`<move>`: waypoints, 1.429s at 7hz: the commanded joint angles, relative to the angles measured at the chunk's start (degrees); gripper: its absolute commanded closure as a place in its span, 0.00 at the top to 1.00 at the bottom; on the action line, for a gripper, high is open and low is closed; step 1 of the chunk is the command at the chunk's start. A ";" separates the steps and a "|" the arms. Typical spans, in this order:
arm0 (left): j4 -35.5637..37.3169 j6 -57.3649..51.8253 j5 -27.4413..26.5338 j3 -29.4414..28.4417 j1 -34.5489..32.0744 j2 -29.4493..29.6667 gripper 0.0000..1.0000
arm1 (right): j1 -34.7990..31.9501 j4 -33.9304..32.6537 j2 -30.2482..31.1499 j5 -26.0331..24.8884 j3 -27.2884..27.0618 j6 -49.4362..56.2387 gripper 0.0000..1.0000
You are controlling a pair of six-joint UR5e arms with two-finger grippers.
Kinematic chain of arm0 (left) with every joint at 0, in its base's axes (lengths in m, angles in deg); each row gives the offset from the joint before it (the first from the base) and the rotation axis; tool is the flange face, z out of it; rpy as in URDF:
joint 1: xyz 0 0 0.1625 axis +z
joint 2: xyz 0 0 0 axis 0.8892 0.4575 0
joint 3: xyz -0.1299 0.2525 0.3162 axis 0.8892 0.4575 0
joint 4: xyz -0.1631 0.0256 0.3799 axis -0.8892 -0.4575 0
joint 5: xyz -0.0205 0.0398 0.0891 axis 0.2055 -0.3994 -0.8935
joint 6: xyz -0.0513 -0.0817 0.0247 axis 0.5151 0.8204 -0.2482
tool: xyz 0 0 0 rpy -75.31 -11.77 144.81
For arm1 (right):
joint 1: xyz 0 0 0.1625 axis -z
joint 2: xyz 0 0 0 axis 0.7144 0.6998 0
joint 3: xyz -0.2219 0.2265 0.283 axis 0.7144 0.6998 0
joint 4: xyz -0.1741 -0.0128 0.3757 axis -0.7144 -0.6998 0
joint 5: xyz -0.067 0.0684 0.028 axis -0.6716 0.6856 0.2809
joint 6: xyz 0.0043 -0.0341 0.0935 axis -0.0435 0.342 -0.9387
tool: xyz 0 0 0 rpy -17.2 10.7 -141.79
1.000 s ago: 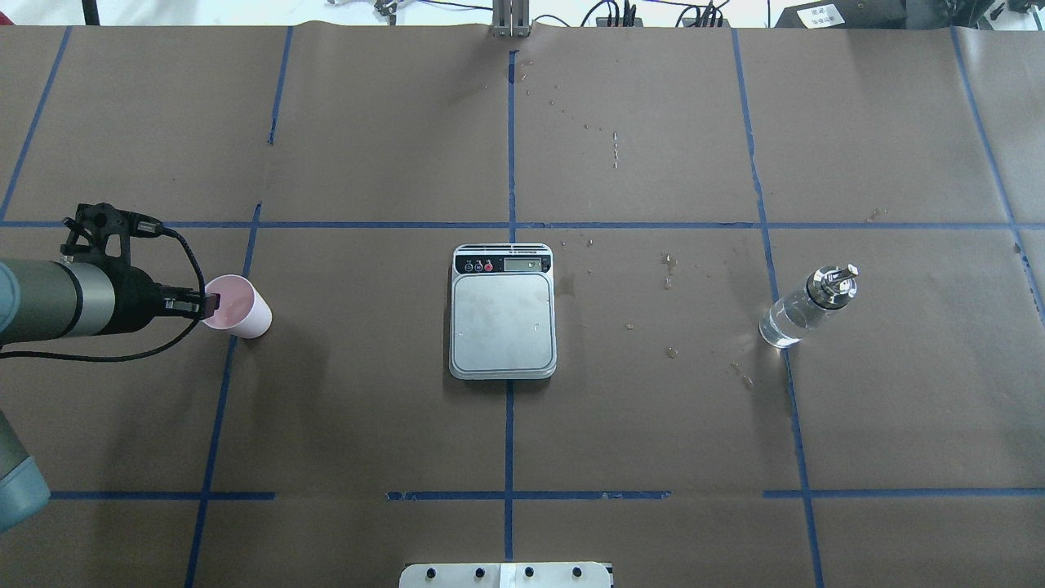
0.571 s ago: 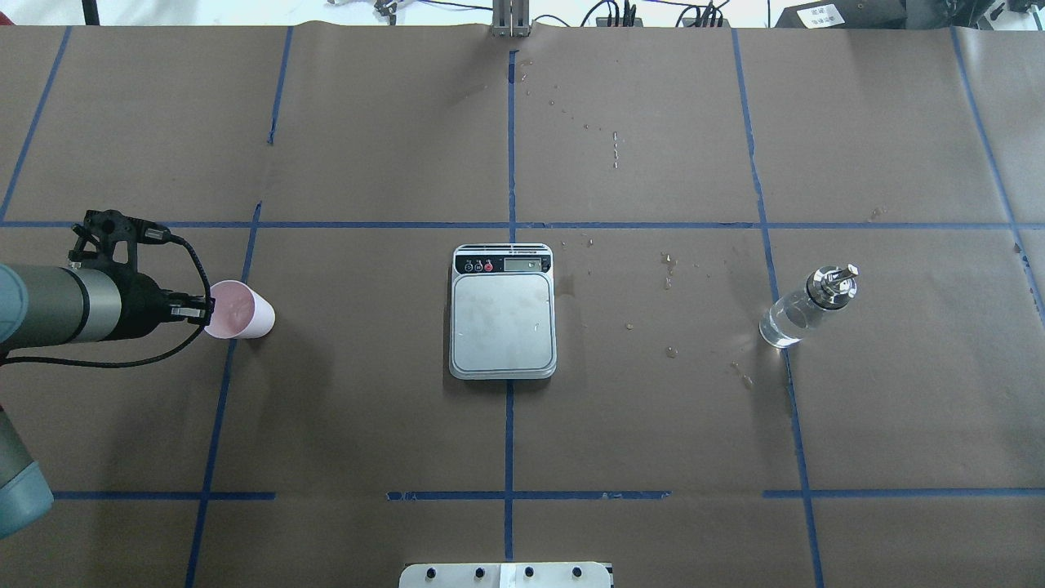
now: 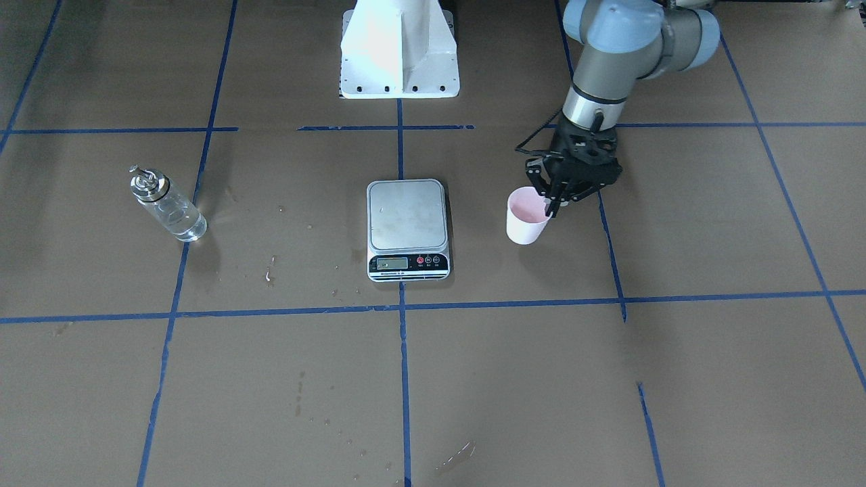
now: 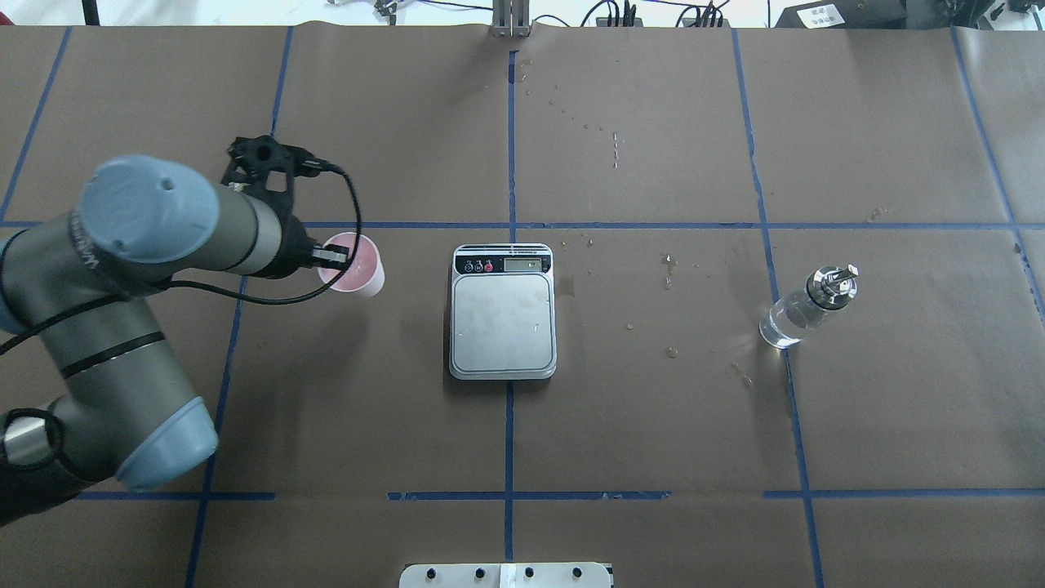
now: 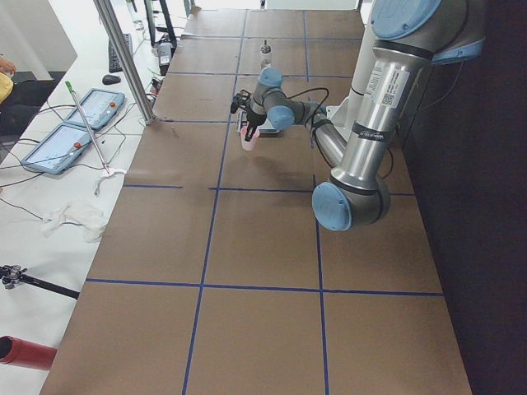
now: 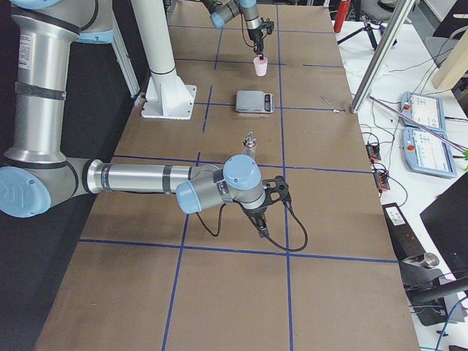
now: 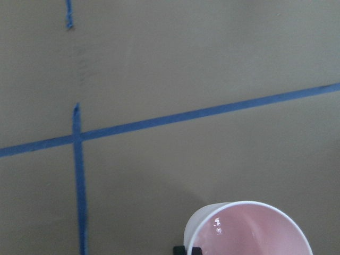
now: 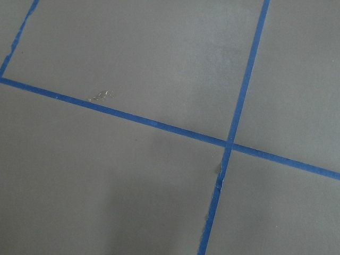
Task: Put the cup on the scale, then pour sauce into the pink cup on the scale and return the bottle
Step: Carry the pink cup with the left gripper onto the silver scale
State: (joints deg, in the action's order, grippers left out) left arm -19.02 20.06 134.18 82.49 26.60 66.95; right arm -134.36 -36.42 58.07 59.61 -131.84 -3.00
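The pale pink cup hangs upright from my left gripper, which is shut on its rim. The cup is to the left of the scale and apart from it. In the front view the cup and left gripper are on the right. The left wrist view shows the cup's pink inside. The silver scale lies at the table's middle with nothing on it. The glass bottle of clear sauce stands far right. My right gripper shows only in the right side view; I cannot tell whether it is open or shut.
Wet spots dot the brown paper between the scale and the bottle. The white robot base stands on my side of the scale. Blue tape lines grid the table. The right wrist view shows only paper and tape.
My left arm has swung right and a little further from the robot with the cup, from the table's left edge towards the scale. The scale and bottle have not moved.
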 commanded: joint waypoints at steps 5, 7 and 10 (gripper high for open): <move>8.02 4.65 2.03 -12.73 5.85 20.50 0.00 | 0.00 0.08 0.21 0.05 0.00 -0.02 1.00; 7.67 4.29 1.94 -13.53 6.64 20.59 0.03 | 0.00 0.08 0.21 0.05 0.00 -0.02 1.00; 4.96 3.94 1.94 -15.45 6.82 20.41 0.29 | 0.00 0.08 0.29 0.05 0.00 -0.02 1.00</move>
State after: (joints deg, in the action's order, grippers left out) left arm -12.71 24.06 136.12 68.04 33.36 87.43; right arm -134.36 -36.37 58.30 59.65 -131.84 -3.02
